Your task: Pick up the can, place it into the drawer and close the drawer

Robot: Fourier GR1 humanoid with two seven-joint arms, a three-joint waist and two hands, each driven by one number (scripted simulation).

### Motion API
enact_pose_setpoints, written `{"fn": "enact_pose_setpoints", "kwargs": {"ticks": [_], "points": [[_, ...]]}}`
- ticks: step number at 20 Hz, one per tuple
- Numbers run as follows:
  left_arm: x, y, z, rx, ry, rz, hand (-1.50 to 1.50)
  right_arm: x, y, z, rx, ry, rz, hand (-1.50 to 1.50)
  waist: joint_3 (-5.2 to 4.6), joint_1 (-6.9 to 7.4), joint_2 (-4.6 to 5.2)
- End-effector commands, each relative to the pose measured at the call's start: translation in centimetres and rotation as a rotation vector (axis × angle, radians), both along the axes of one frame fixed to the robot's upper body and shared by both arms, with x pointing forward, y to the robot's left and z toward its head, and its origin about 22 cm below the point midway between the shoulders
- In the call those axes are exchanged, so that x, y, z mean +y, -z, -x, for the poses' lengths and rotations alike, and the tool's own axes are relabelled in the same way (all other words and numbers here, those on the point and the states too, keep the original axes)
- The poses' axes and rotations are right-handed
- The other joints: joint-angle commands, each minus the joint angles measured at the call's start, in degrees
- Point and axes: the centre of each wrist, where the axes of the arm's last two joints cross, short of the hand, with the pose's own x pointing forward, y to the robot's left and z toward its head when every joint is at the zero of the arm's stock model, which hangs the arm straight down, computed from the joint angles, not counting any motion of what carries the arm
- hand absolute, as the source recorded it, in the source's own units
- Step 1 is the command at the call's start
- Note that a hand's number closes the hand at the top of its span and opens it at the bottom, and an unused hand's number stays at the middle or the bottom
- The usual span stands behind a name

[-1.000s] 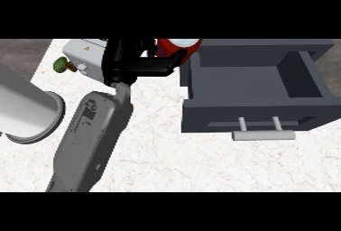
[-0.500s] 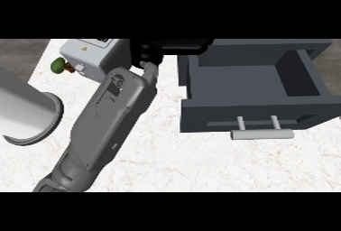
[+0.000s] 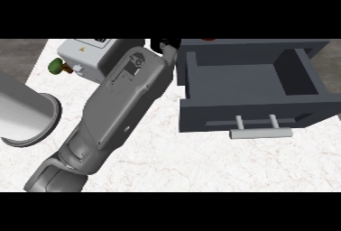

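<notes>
Left hand (image 3: 165, 45) of mine showed only as a black scrap at the far edge, just beside the drawer's far-left corner; whether it was spread or closed on anything, I could not tell. My grey forearm (image 3: 117, 108) ran diagonally across the white counter (image 3: 200, 167) from near left to far middle. Right of it the open drawer (image 3: 246, 81) sat with its handle (image 3: 261, 132) facing me. A white box (image 3: 86, 56) stood far left. Of the can (image 3: 208, 39) I saw only a red sliver past the drawer's far wall, to the right of my hand, its axis unreadable. I judged the next move was rightward and nearer, over the drawer
</notes>
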Motion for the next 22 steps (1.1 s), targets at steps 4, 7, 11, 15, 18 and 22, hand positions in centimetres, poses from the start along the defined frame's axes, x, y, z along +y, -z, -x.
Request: {"fn": "enact_pose_setpoints", "kwargs": {"ticks": [4,7,11,15,18,22], "points": [[-1.5,0.9,-0.8,0.009,-0.005,-0.014,1.5,-0.3,-0.2,-0.1,-0.003,-0.035,0.009,-1.5,0.03,-1.44,0.33],[-3.0,-0.6,-0.3,0.028,0.008,-0.041,1.5,0.5,-1.1,0.4,0.008,-0.017,0.018,-1.5,0.01,-0.85,0.03],[-3.8,-0.3,-0.3,0.028,-0.022,-0.062,1.5,0.7,-1.1,-0.7,0.0,-0.02,0.004,-1.5,0.04,-1.82,0.27],[-3.3,1.7,-0.8,0.041,-0.063,-0.07,1.5,1.3,-1.1,0.4,0.002,-0.048,0.0,-1.5,0.06,-2.99,0.46],[-3.0,2.6,-1.1,0.059,-0.047,-0.074,1.5,1.1,-1.1,-1.3,-0.019,-0.047,-0.004,-1.5,0.06,-2.8,0.73],[-3.8,3.1,-0.4,0.089,-0.055,-0.119,1.5,1.1,-1.3,-1.5,0.009,-0.046,0.014,-1.5,0.08,-2.82,0.57]]}}
